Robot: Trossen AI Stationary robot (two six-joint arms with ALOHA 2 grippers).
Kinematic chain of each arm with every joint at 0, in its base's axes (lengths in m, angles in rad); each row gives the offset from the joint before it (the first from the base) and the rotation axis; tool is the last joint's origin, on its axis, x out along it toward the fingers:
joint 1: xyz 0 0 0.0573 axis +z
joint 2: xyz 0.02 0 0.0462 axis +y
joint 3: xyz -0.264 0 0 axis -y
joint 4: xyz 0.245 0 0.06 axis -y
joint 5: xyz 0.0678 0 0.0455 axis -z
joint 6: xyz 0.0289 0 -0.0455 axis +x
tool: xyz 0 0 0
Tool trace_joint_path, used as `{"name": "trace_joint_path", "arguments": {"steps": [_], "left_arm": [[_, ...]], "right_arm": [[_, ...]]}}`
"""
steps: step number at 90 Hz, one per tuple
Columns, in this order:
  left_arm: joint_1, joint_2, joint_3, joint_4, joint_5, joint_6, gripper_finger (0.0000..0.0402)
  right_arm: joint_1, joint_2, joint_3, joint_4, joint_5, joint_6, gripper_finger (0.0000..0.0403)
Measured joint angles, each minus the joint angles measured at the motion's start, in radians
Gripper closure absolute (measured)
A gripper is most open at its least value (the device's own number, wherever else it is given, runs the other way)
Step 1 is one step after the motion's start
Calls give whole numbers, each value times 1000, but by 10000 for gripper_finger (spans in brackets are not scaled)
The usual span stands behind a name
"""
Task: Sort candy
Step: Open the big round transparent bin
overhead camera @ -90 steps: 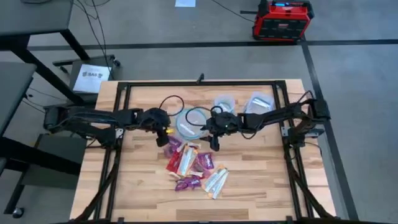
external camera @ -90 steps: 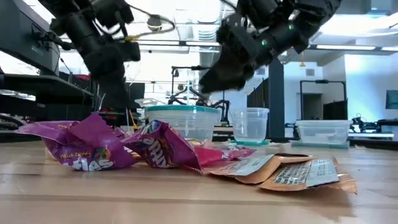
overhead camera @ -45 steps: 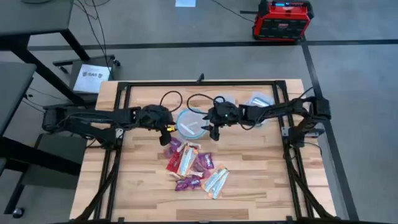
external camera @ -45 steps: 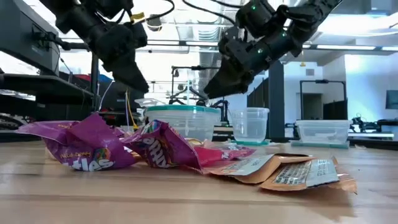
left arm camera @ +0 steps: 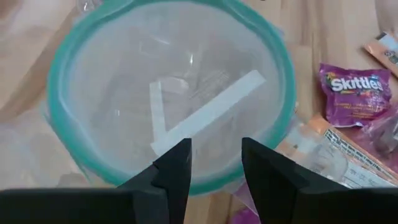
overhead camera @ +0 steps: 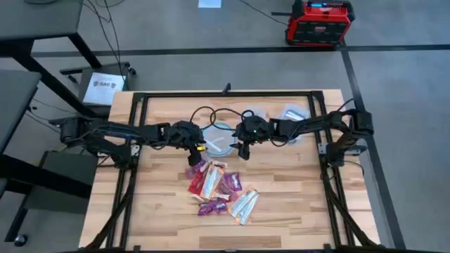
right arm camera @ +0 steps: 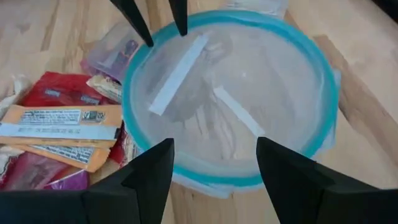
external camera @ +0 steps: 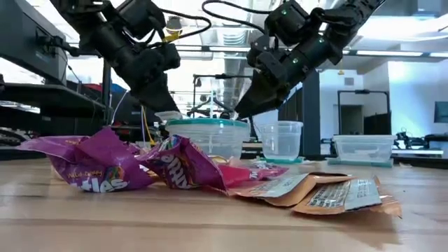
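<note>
The left claw [left arm camera: 215, 163] hovers over a round clear plastic container with a teal rim [left arm camera: 57, 81], its two dark fingers [left arm camera: 176, 168] parted. Two pale white strips [left arm camera: 211, 112] lie inside the container. Beside it on the wooden desk [left arm camera: 329, 31] sit a purple Skittles packet [left arm camera: 354, 93] and an orange-white bar wrapper [left arm camera: 387, 48].

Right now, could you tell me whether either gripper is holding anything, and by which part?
Nothing is held. The left gripper and right gripper both hover open and empty over the round container.
</note>
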Motion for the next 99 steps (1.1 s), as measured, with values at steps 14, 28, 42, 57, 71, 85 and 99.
{"name": "trace_joint_path", "arguments": {"steps": [14,28,42,57,71,85,99], "left_arm": [[21,-5,0,-8,-2,33,274],[46,-4,0,-11,-5,77,274],[58,-17,2,-7,-8,93,274],[50,-66,70,-15,-12,98,274],[44,-69,110,18,43,119,274],[44,6,116,141,120,113,274],[59,131,129,219,165,111,274]], "right_arm": [[10,0,0,-1,0,30,188],[53,0,0,11,0,66,188],[101,-10,0,19,-2,66,188],[125,-118,15,-123,-3,71,188],[149,-167,-66,-131,-2,99,188],[161,-110,-257,191,-8,132,188],[115,16,-379,556,-8,180,188]]}}
